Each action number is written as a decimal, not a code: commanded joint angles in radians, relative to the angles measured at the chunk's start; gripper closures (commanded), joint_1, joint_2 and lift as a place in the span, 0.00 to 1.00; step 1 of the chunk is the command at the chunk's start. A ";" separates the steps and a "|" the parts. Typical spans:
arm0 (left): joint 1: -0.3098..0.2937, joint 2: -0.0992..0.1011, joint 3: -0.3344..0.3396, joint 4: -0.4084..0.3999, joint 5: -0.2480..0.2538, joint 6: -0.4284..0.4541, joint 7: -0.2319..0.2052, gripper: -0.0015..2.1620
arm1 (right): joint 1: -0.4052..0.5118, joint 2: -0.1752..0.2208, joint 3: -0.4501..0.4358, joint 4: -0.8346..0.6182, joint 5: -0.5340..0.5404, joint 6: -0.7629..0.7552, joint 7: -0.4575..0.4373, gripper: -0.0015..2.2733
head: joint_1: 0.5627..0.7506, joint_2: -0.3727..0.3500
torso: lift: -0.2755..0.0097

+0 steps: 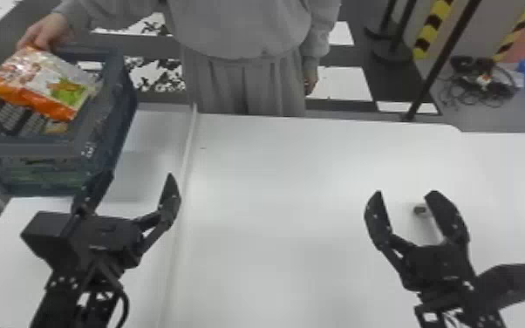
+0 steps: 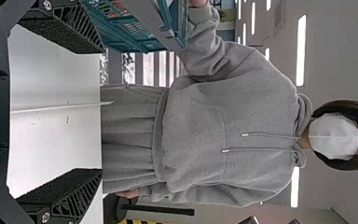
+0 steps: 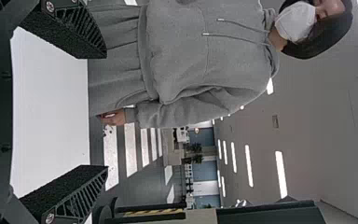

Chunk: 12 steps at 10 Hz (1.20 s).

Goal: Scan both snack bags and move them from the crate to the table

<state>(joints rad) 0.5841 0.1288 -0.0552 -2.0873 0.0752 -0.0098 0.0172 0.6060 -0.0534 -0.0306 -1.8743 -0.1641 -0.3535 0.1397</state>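
The left gripper (image 1: 139, 176) stands open over the table's left part, one finger close to the crate's near right corner. In the left wrist view, the left gripper (image 2: 102, 111) has nothing between its fingers. Farther right over the table, the right gripper (image 1: 405, 194) is open and empty; in the right wrist view the right gripper (image 3: 106, 112) is likewise parted. An orange and white snack bag (image 1: 35, 83) is at the top of the blue-grey crate (image 1: 22, 146), with a person's hand (image 1: 43, 32) on its far edge. Beneath it, dark striped contents cannot be made out clearly.
The white table (image 1: 274, 183) has a raised seam (image 1: 189, 144) running away between the arms. A small dark object (image 1: 421, 210) lies beside the right gripper's finger. A person stands at the far edge. The crate (image 2: 121, 28) also shows in the left wrist view.
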 commanded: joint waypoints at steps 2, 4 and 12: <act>0.000 0.000 0.000 0.000 0.000 0.000 0.000 0.04 | 0.000 0.000 0.001 0.000 0.000 0.000 0.000 0.04 | 0.70 0.46 | 0.66; 0.000 0.000 0.000 0.000 0.002 0.000 0.000 0.04 | 0.000 0.000 0.001 0.000 0.000 0.000 0.000 0.04 | 0.70 0.47 | 0.66; 0.002 0.000 0.002 0.001 0.009 -0.009 -0.005 0.04 | 0.000 0.001 0.001 0.001 0.000 0.000 0.001 0.04 | 0.70 0.47 | 0.66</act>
<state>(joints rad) 0.5855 0.1288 -0.0544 -2.0855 0.0843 -0.0179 0.0123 0.6059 -0.0521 -0.0291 -1.8730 -0.1641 -0.3535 0.1406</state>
